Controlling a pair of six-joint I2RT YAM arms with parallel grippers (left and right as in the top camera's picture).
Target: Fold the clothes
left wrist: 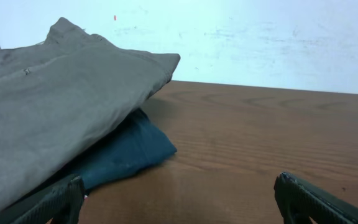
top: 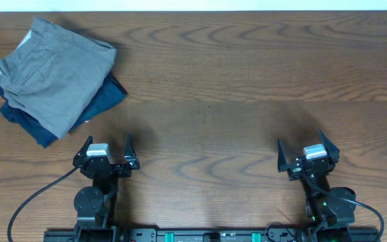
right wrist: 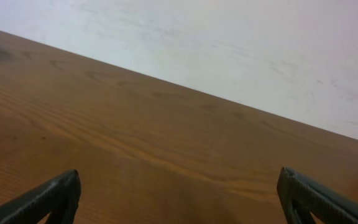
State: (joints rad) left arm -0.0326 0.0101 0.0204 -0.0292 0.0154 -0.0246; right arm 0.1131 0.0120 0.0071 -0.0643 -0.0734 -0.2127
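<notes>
Overhead, the clothes (top: 52, 70) lie folded atop a navy garment (top: 109, 94) near the tabletop's (top: 247, 81) far-left edge, while the left gripper (top: 107, 140) and right gripper (top: 301, 139) are spread apart and hold nothing. The left wrist view shows the grey edge overhanging the navy, so any further fold should pinch grey alone. The right wrist view shows only bare wood, giving room to work.

A folded grey-taupe cotton garment with stitched seams (top: 56, 74) lies in the upper left of the frame, stacked on a dark navy blue folded garment (top: 111, 93) whose edges show along its lower and right sides. Both rest on the brown wood-grain table (top: 234, 81). At the lower left the left gripper (top: 108, 142) sits with its black fingers spread apart over bare wood, near the stack but not touching it. At the lower right the right gripper (top: 299, 140) is likewise spread, well apart from the clothes.
</notes>
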